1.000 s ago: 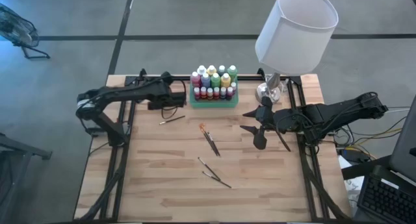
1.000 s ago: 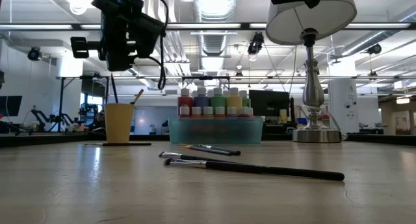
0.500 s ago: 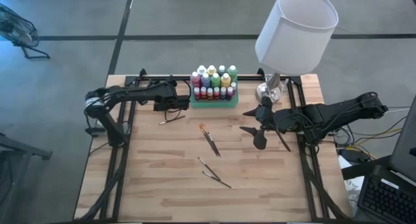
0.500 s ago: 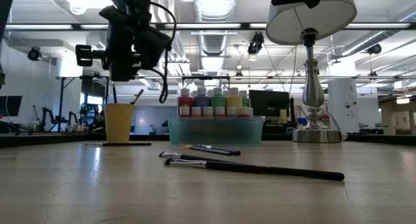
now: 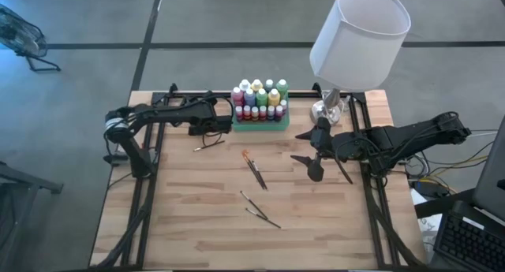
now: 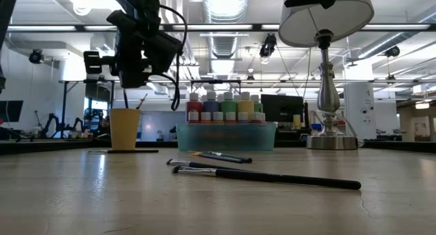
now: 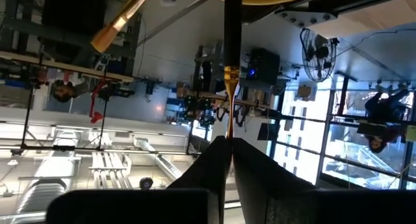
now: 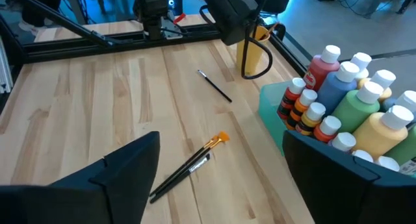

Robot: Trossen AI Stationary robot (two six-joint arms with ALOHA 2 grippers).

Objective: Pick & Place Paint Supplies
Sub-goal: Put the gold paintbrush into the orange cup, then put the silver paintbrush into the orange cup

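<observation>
paint bottles stand packed upright in the green tray at the table's far edge, caps up, red, blue, green and yellow showing. beside the tray sits the orange cup, with one brush leaning out of its rim. the left gripper hangs right over that cup, fingers pinched nearly together on a thin dark-handled paintbrush, its shaft running straight from the fingertips into the cup's mouth. one loose brush lies on the wood just in front of the cup. mid-table, a pair of brushes lie together, one with an orange tip, and two more brushes rest nearer the front edge, close to each other. over on the right side, the right gripper hovers near the lamp, jaws spread wide, nothing between them, well apart from the brushes on the table.
</observation>
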